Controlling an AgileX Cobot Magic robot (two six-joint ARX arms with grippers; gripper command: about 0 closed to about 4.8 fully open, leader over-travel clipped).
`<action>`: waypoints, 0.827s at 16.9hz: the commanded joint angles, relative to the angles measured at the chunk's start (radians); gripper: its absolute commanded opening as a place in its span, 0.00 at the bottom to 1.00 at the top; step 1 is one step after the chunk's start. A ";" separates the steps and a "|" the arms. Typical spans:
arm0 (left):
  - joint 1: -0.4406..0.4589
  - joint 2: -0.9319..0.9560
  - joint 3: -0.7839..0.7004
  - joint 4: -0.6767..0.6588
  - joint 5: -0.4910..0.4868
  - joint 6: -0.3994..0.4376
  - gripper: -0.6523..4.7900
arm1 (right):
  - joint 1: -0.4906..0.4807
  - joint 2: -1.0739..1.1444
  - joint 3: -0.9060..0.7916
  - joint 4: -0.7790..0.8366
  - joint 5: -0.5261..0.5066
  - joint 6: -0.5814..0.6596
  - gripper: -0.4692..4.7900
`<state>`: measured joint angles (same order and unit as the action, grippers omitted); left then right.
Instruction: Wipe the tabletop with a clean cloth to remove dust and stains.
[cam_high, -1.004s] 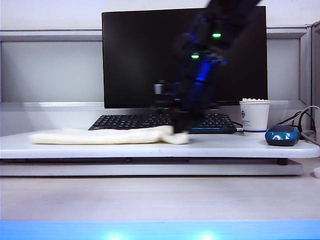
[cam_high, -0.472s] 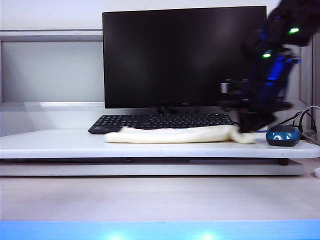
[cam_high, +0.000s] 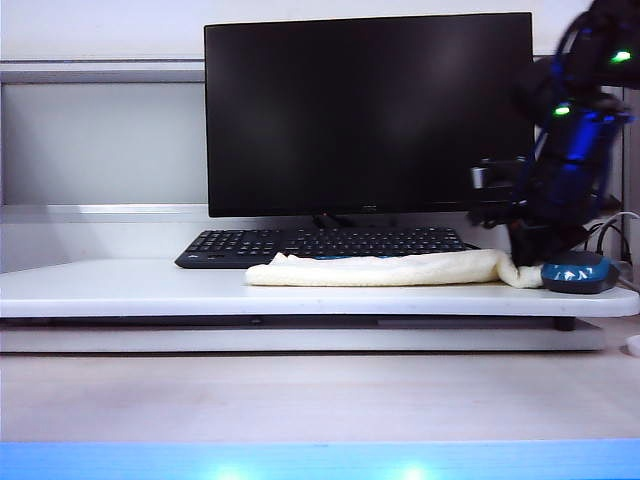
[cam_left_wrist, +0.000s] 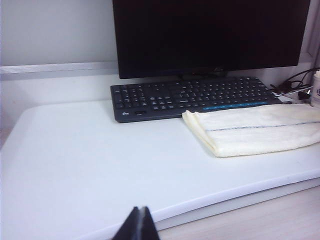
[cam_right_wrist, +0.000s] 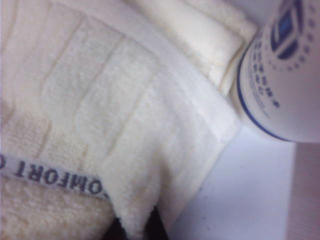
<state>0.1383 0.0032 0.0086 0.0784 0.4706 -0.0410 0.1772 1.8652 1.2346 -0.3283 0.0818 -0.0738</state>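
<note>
**Right gripper clamped on the cloth's end**

Down at the tabletop's (cam_high: 130, 290) right end, the right gripper (cam_high: 528, 270) pinches the cloth (cam_high: 380, 269), which stretches leftward before the keyboard (cam_high: 320, 243). Both wrist views show a paper cup (cam_right_wrist: 280, 75) touching it. The left gripper (cam_left_wrist: 137, 227), clenched, hangs well apart.

In the exterior view the right arm (cam_high: 570, 160) at the right edge is blurred and cut off above, its gripper's tips hidden behind the cloth (cam_high: 385, 269), while the paper cup (cam_right_wrist: 280, 75) is cropped in the right wrist view.
</note>
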 joint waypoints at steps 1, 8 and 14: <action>0.001 0.000 0.001 0.013 0.001 -0.002 0.11 | 0.141 0.080 -0.053 -0.258 0.017 0.013 0.07; 0.001 0.000 0.001 0.013 0.003 -0.080 0.11 | 0.355 0.176 0.227 -0.263 -0.049 0.100 0.07; 0.001 0.000 0.001 0.014 0.005 -0.080 0.11 | 0.499 0.353 0.535 -0.329 -0.085 0.123 0.07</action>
<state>0.1383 0.0032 0.0086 0.0788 0.4709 -0.1211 0.6487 2.1654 1.7504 -0.5648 0.0505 0.0406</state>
